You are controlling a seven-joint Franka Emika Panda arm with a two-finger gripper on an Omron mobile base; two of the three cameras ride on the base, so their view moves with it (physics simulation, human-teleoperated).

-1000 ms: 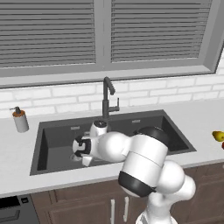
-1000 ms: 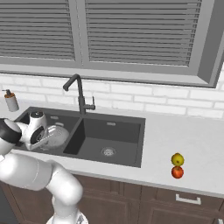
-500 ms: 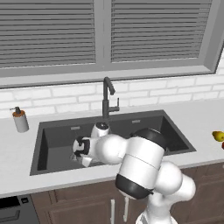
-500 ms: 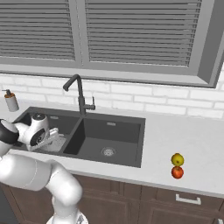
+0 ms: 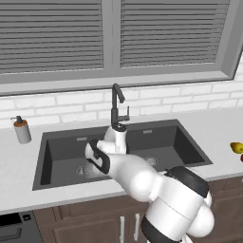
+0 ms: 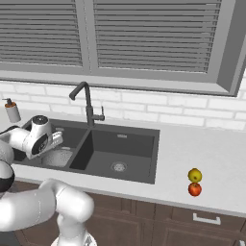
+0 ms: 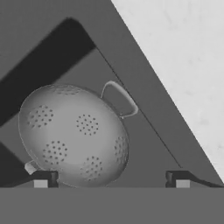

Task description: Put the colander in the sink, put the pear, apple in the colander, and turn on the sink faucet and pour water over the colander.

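From my seat, the claw (image 7: 111, 178) stands spread wide above the colander (image 7: 73, 134), having let go since a second ago. The colander lies empty in the left basin of the sink (image 6: 144, 158). Pear (image 6: 194, 175) and apple (image 6: 194, 189) wait on the counter (image 6: 202, 144).

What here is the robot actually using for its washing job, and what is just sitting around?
Part of the job:
colander, in the sink
pear and apple, on the counter
sink faucet
gripper, open over the colander

Just lying about:
soap dispenser
window blinds
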